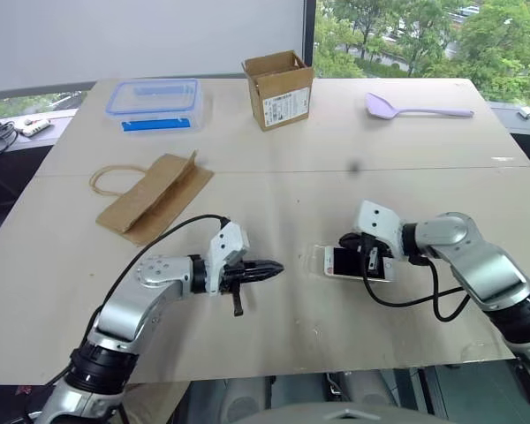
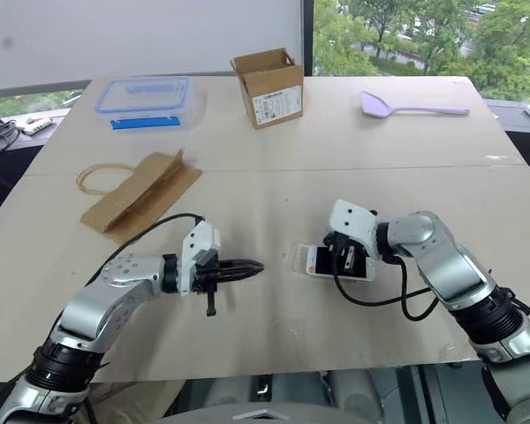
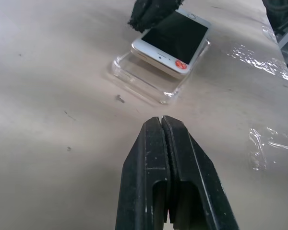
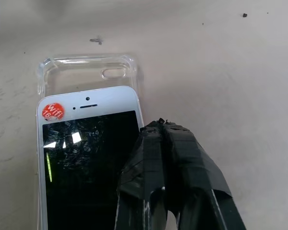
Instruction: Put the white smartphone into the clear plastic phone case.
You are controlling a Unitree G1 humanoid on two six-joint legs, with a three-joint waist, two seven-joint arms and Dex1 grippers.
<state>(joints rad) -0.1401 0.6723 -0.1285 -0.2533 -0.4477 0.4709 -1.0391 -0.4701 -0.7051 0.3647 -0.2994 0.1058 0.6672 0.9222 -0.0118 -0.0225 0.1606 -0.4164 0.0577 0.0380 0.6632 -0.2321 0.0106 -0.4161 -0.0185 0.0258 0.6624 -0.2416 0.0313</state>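
A: Where is the white smartphone (image 4: 86, 158)?

B: Lying partly inside the clear plastic phone case (image 4: 81, 72), screen up, near the table's (image 1: 274, 185) front edge, right of middle. The case's camera end sticks out past the phone.

A: And the claws?

B: The right gripper (image 4: 161, 132) is clenched empty, its tips close by the phone's long back edge. The left gripper (image 3: 162, 125), also clenched empty, points at the case from nearby, apart from it.

Both arms low and bent inward, left pincer (image 1: 269, 268) and right pincer (image 4: 165, 132) closed.
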